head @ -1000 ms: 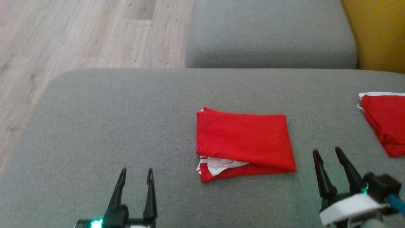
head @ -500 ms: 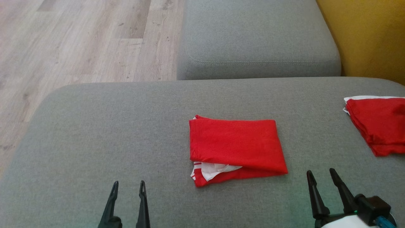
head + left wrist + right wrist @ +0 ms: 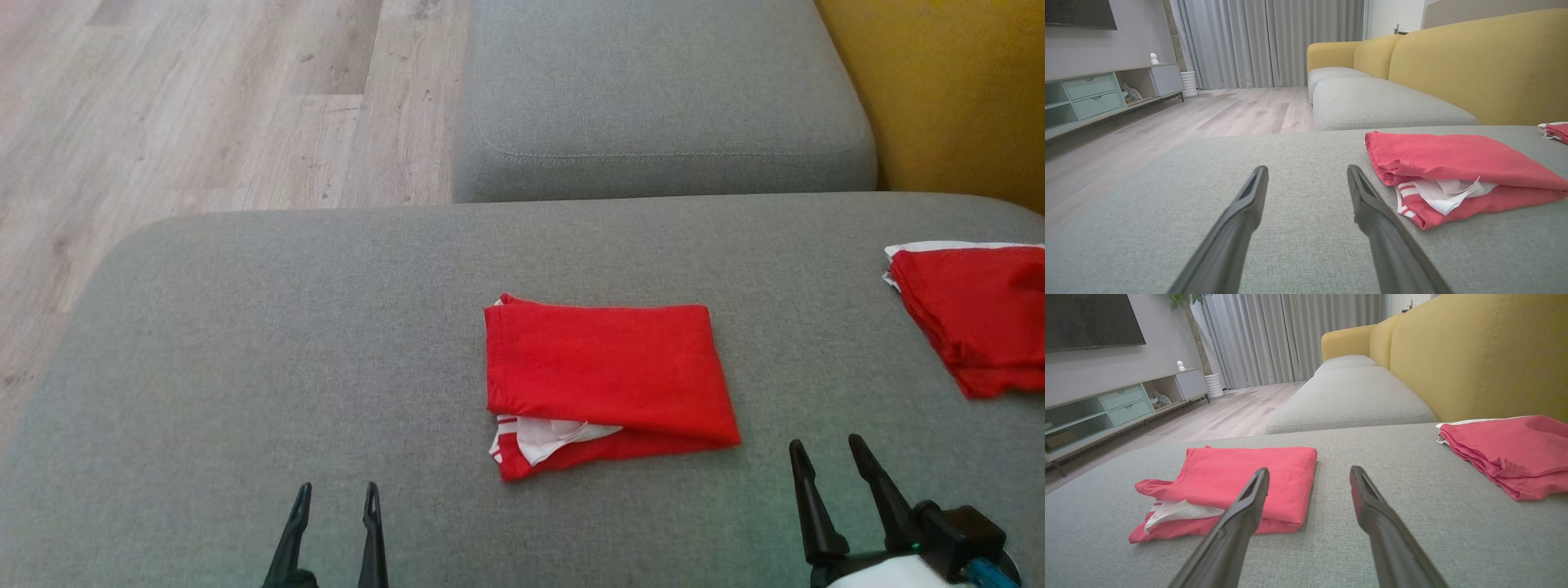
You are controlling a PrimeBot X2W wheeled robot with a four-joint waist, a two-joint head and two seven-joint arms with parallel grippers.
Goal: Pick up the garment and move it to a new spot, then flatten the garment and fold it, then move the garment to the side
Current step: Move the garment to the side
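Note:
A folded red garment [image 3: 604, 376] with a white and striped patch at its near left corner lies in the middle of the grey sofa cushion [image 3: 286, 343]. It also appears in the left wrist view, garment [image 3: 1453, 163], and in the right wrist view, garment [image 3: 1241, 473]. My left gripper [image 3: 336, 492] stands open near the cushion's front edge, left of the garment and clear of it. My right gripper [image 3: 826, 447] is open too, just off the garment's near right corner, holding nothing.
A second folded red garment [image 3: 971, 314] lies at the cushion's right edge. Another grey seat cushion [image 3: 661, 98] sits behind, with the yellow sofa back [image 3: 955, 90] to the right and wooden floor [image 3: 204, 106] to the left.
The head camera has tilted, so the whole scene sits lower and more to the left. Both grippers show lower in the picture. The garment has kept its fold.

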